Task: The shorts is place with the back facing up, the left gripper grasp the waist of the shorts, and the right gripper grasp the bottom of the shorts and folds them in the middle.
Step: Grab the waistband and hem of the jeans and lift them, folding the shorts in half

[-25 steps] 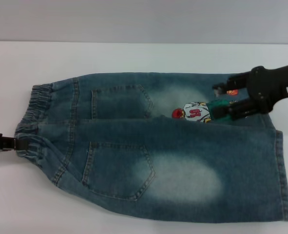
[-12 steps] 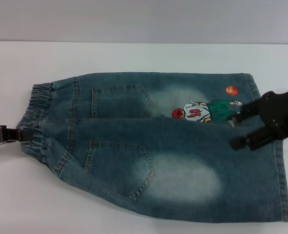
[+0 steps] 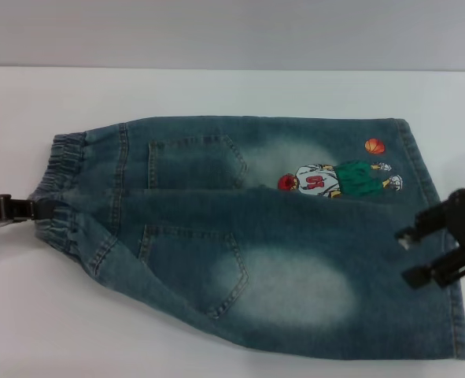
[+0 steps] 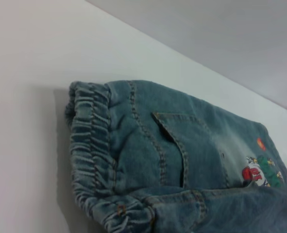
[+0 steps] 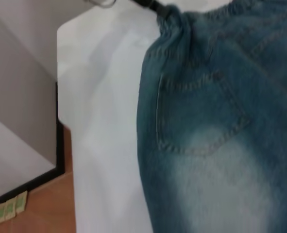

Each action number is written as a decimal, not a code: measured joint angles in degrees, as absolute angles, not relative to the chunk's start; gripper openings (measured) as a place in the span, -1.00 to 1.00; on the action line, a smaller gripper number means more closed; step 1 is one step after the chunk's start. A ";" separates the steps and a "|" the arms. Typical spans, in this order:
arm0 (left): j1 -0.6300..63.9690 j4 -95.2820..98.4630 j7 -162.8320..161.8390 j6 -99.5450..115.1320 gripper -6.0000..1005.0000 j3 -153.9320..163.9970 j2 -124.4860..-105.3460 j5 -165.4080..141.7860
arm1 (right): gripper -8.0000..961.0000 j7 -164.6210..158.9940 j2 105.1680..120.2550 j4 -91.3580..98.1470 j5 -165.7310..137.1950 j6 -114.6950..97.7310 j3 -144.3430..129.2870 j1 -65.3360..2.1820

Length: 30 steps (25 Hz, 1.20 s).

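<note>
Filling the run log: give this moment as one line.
left gripper: shut on waist of the shorts | right gripper: open over bottom of the shorts

The shorts point(image 3: 256, 244) are lying spread flat, back side up — long blue denim with pale faded patches and two back patch pockets showing. The waist of the shorts point(image 3: 55, 193), a ruched elastic band, is sitting at the left end, bunching up slightly at its near corner. The bottom of the shorts point(image 3: 452, 315), two straight stitched hems, is lying at the right end — just beside it, the embroidered basketball player and orange ball are facing up.
</note>
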State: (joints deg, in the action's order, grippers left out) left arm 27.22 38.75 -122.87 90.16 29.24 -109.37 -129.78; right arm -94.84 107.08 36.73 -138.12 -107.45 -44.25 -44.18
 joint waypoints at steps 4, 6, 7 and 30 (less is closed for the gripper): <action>27.21 38.75 -122.86 89.99 -0.90 29.19 -109.48 -129.55 | 0.52 -94.68 107.28 36.54 -140.64 -107.58 -44.41 -43.33; 27.20 38.76 -122.87 89.96 -0.90 29.18 -109.55 -129.53 | 0.52 -94.71 107.42 36.45 -141.88 -107.62 -44.52 -42.86; 27.20 38.76 -122.86 89.96 -0.90 29.17 -109.58 -129.50 | 0.52 -94.72 107.48 36.40 -142.54 -107.66 -44.57 -42.55; 27.25 38.61 -122.98 88.13 -0.90 29.62 -110.02 -129.78 | 0.52 -94.91 107.68 36.60 -147.52 -110.81 -41.81 -37.87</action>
State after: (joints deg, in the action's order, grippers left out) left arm 27.25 38.61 -122.98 88.13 29.62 -110.02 -129.78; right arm -94.91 107.68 36.60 -147.52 -110.81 -41.81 -37.87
